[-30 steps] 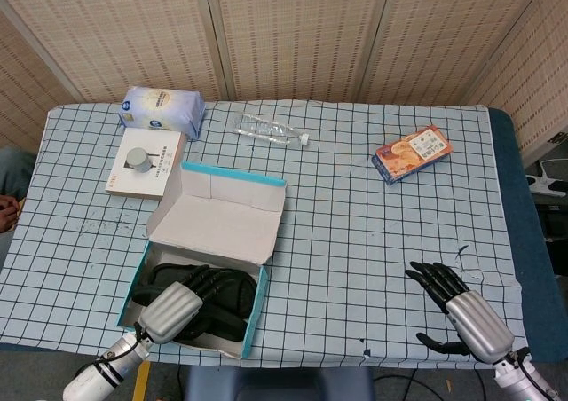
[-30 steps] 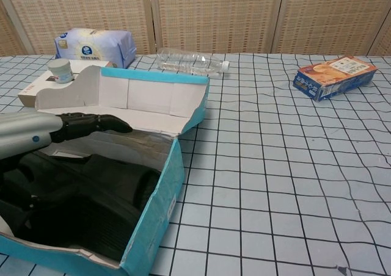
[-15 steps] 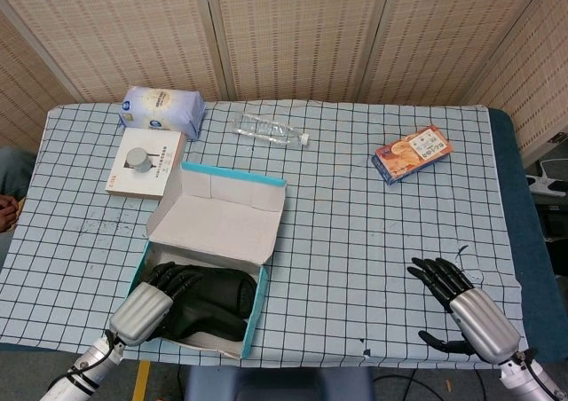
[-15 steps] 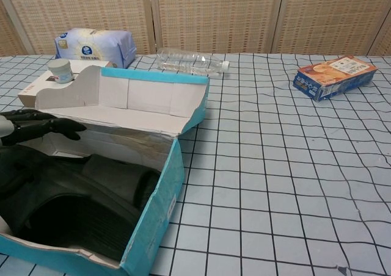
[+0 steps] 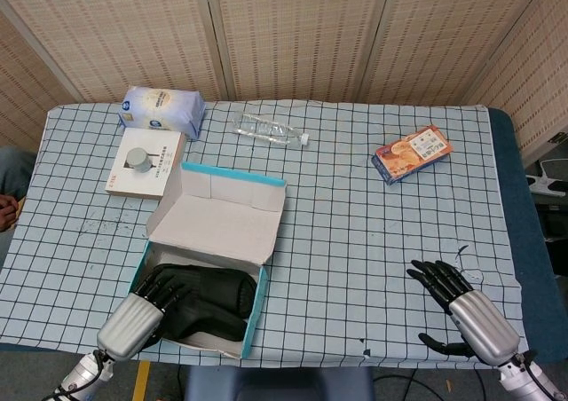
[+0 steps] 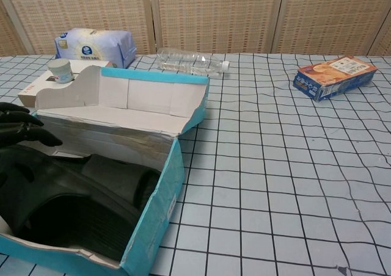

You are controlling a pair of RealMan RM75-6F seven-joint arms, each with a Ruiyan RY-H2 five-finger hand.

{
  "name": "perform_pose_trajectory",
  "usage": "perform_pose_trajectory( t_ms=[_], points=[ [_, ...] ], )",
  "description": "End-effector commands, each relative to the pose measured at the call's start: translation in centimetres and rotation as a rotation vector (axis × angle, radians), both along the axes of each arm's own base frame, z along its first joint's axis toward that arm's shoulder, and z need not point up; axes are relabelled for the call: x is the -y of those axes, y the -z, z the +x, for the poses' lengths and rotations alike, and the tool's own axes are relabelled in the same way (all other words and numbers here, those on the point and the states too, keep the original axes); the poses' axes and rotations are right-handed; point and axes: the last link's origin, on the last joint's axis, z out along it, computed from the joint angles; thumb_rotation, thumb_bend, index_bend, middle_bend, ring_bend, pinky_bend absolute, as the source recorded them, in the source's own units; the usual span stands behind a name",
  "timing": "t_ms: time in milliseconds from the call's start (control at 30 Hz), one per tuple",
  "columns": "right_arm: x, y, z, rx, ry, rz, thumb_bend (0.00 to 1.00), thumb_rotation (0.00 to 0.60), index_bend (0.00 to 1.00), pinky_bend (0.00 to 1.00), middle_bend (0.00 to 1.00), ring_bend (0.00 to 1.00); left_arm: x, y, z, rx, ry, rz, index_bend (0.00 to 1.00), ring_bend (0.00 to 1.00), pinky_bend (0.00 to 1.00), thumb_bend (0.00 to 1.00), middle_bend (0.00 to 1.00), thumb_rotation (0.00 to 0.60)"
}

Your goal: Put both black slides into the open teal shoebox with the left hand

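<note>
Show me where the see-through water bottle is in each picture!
Head view: the water bottle lies near the far edge of the table, a bit left of the middle.
Chest view: the water bottle lies at the top, left of the middle, just behind the open lid.
Shared landmark: the teal shoebox sits nearer the camera than the bottle in both.

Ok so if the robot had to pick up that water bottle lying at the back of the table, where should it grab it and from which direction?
Probably around the middle of its body, coming down from above. The water bottle lies flat on the checked tablecloth, its cap pointing toward the robot's right, so fingers closing across the round barrel should hold better than at the narrow cap end. Nothing touches its sides.
</note>
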Motion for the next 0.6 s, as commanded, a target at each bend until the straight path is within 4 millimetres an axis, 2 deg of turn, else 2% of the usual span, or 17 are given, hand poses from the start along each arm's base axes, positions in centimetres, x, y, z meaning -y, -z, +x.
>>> perform_pose_trajectory(
  t_ms=[33,433,600],
  points=[
    [0.0,0.0,0.0,-0.001,0.0,0.002,0.16,0.583,0.0,0.0,0.0,0.0,0.0,0.3,-0.5,-0.003,-0.021,-0.015,0.18,0.12,0.08,0.61,0.21,0.556],
    [0.1,0.3,0.0,0.002,0.003,0.008,0.16,0.584,0.0,0.0,0.0,0.0,-0.1,0.5,-1.2,-0.032,-0.021,-0.002,0.19,0.14,0.09,0.6,0.22,0.559],
    [0.1,0.3,0.2,-0.004,0.001,0.003,0.16,0.584,0.0,0.0,0.0,0.0,0.5,0.4,-2.1,-0.01,-0.053,-0.009,0.22,0.24,0.16,0.6,0.29,0.599]
  ],
)
